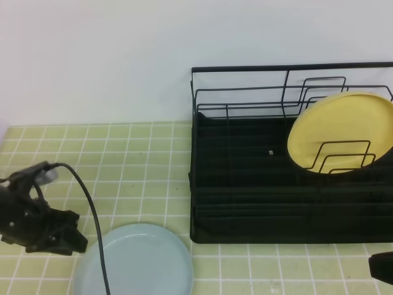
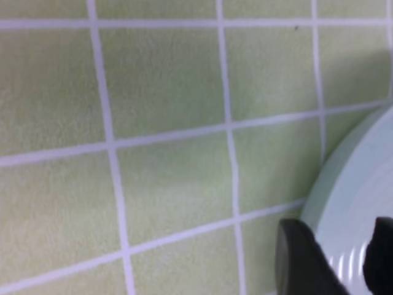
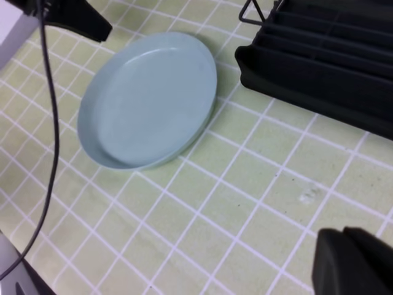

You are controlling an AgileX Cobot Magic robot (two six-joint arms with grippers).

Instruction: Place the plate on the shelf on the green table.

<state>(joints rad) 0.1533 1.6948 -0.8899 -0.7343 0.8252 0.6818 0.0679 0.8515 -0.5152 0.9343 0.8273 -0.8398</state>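
Note:
The pale blue plate (image 1: 138,261) lies flat on the green table (image 1: 141,153), in front and to the left of the shelf (image 1: 245,184). My left gripper (image 1: 72,236) sits at the plate's left edge. In the left wrist view its dark fingers (image 2: 301,258) stand apart over the plate's rim (image 2: 362,184), so the gripper (image 2: 341,261) is open. My right gripper (image 3: 353,261) is shut and empty, low at the right, away from the plate (image 3: 147,101).
A yellow plate (image 1: 344,132) stands upright between wire dividers at the right of the shelf. A black cable (image 1: 92,215) from the left arm runs over the blue plate's left side. The shelf's front wall (image 3: 319,74) lies just right of the plate.

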